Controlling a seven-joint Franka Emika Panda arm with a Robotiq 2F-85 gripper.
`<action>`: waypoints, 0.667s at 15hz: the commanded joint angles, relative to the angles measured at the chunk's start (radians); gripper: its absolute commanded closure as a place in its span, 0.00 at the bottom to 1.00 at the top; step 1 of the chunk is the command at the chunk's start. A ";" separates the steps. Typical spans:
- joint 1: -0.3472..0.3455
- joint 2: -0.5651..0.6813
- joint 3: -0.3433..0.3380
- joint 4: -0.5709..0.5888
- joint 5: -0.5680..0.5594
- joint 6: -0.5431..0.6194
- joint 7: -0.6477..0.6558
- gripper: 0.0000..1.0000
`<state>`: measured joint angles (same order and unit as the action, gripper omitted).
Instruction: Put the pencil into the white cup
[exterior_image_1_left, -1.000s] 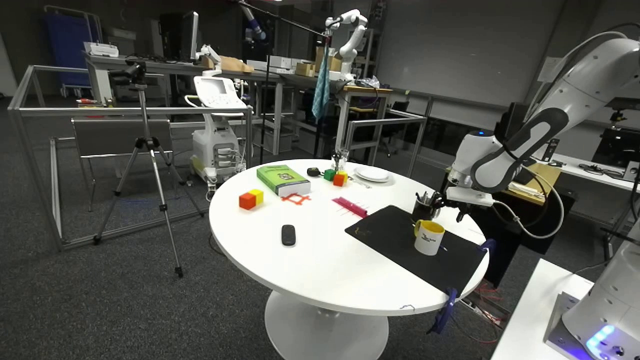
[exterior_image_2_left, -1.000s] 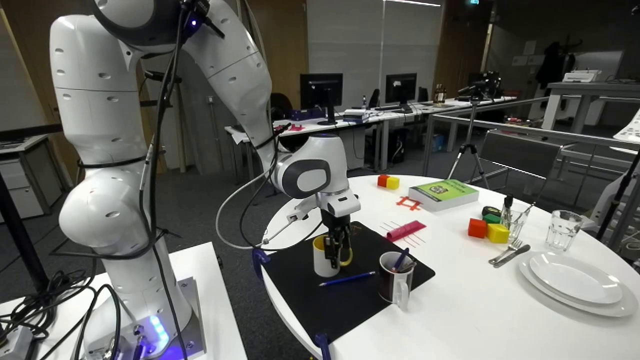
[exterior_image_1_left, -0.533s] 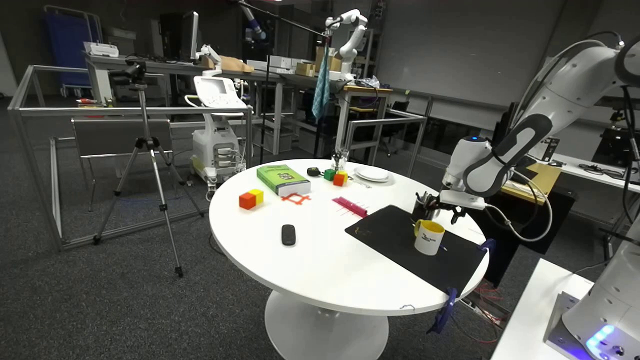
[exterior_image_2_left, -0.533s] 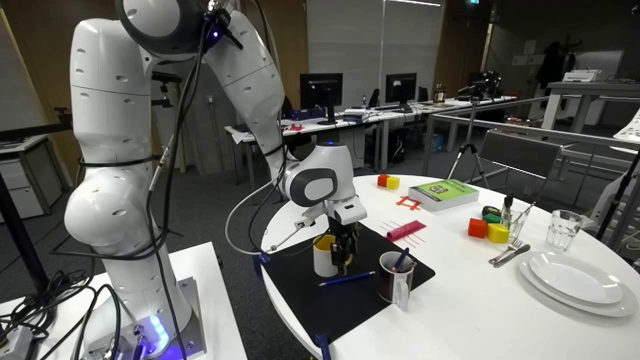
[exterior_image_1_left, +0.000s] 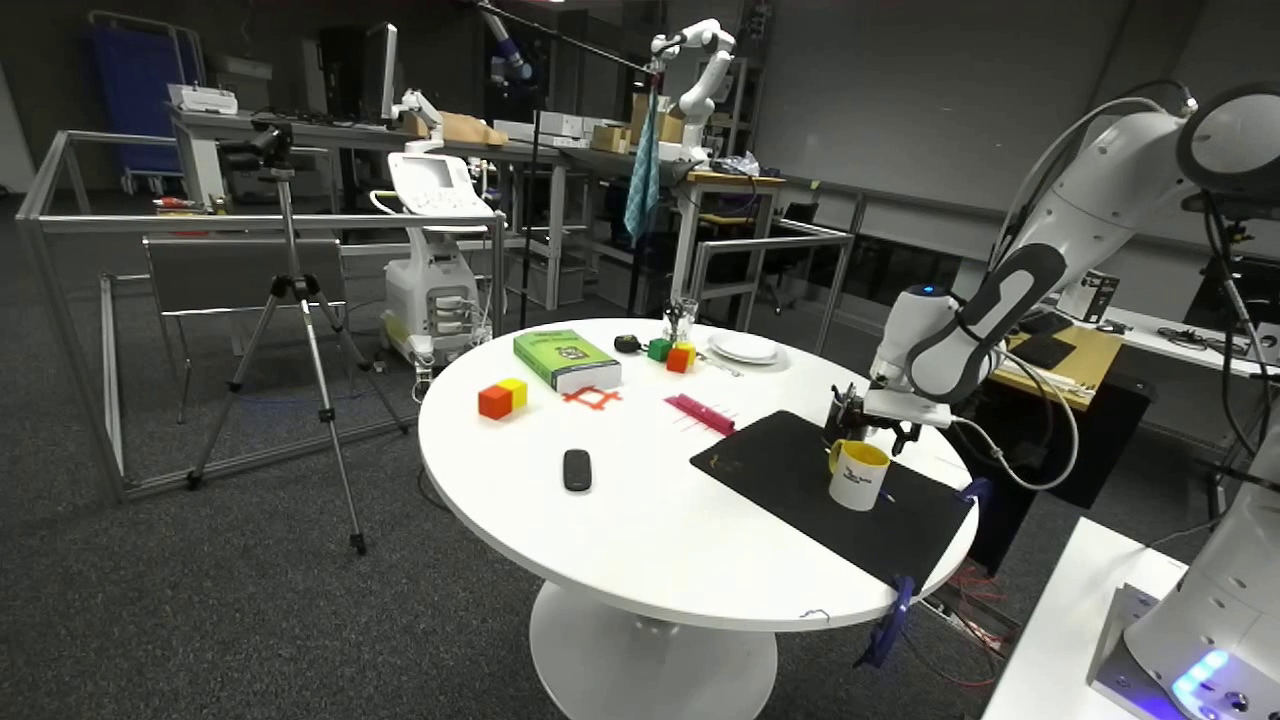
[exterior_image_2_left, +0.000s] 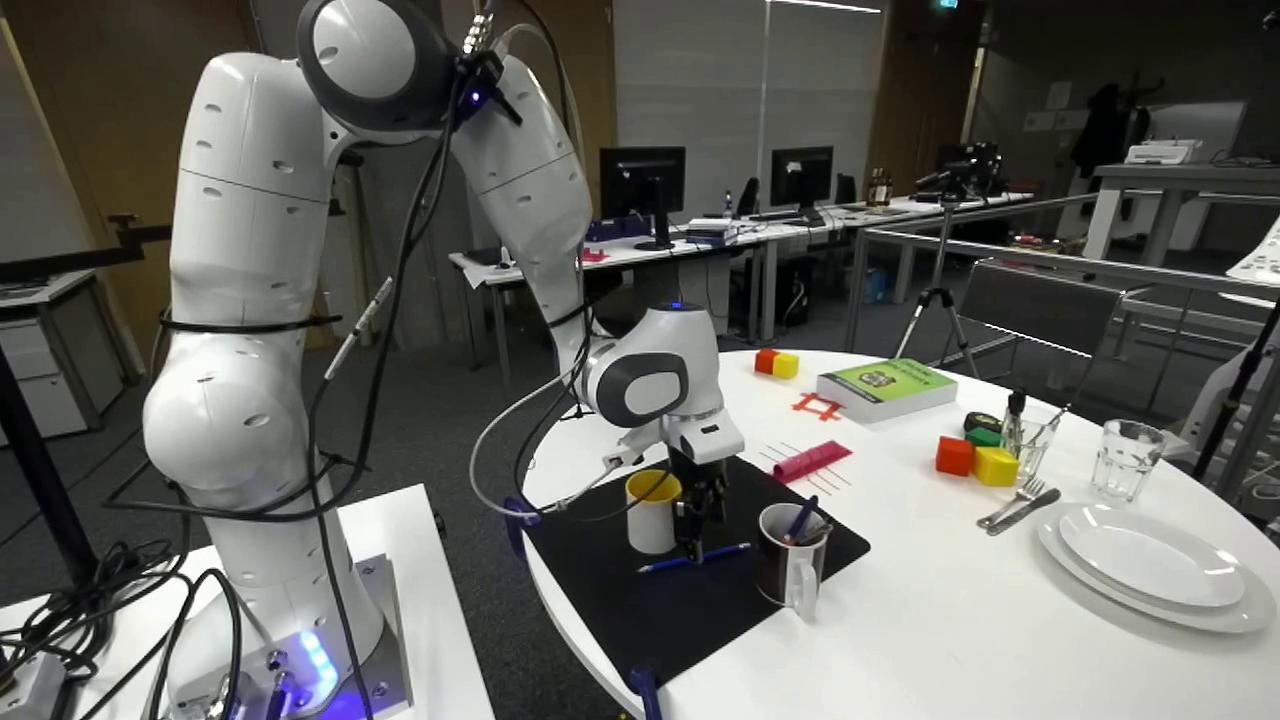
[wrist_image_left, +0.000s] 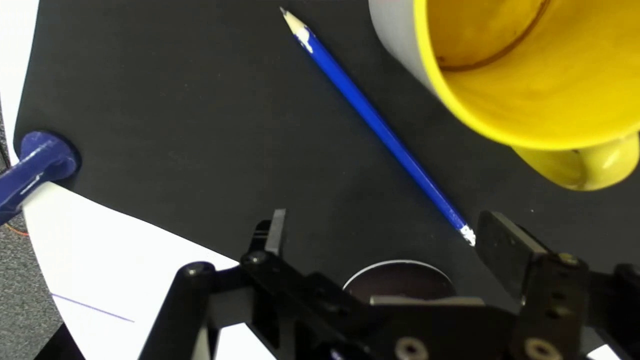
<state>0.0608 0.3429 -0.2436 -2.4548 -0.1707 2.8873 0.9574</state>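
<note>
The white cup with a yellow inside stands upright on the black mat in both exterior views (exterior_image_1_left: 856, 485) (exterior_image_2_left: 648, 527); its yellow interior (wrist_image_left: 530, 100) fills the wrist view's upper right. The blue pencil (wrist_image_left: 377, 122) lies flat on the mat beside the cup, its white end near my right-hand fingertip. It also shows in an exterior view (exterior_image_2_left: 720, 552), partly behind my fingers; in an exterior view (exterior_image_1_left: 888, 496) only a tip shows past the cup. My gripper (wrist_image_left: 385, 232) is open and empty above the mat, between the cup and a dark mug in both exterior views (exterior_image_1_left: 872, 432) (exterior_image_2_left: 697, 530).
The dark mug with pens (exterior_image_2_left: 790, 575) stands near the mat's edge; its rim (wrist_image_left: 400, 262) shows behind the jaws. Blue clamps (wrist_image_left: 50, 155) hold the mat (exterior_image_2_left: 640, 615) at the table edge. A pink object (exterior_image_2_left: 812, 461), plates (exterior_image_2_left: 1150, 555) and blocks (exterior_image_2_left: 975, 460) lie farther off.
My gripper has moved lower and away from beside the cup, toward the dark mug's side, over the pencil. The cup, the pencil and the mug have not moved.
</note>
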 joint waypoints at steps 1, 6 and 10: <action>0.047 0.042 -0.044 0.030 0.030 0.033 0.018 0.00; 0.044 0.062 -0.014 0.038 0.089 0.018 -0.015 0.00; 0.014 0.063 0.012 0.034 0.148 0.017 -0.047 0.00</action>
<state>0.0956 0.3981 -0.2498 -2.4300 -0.0808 2.8910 0.9591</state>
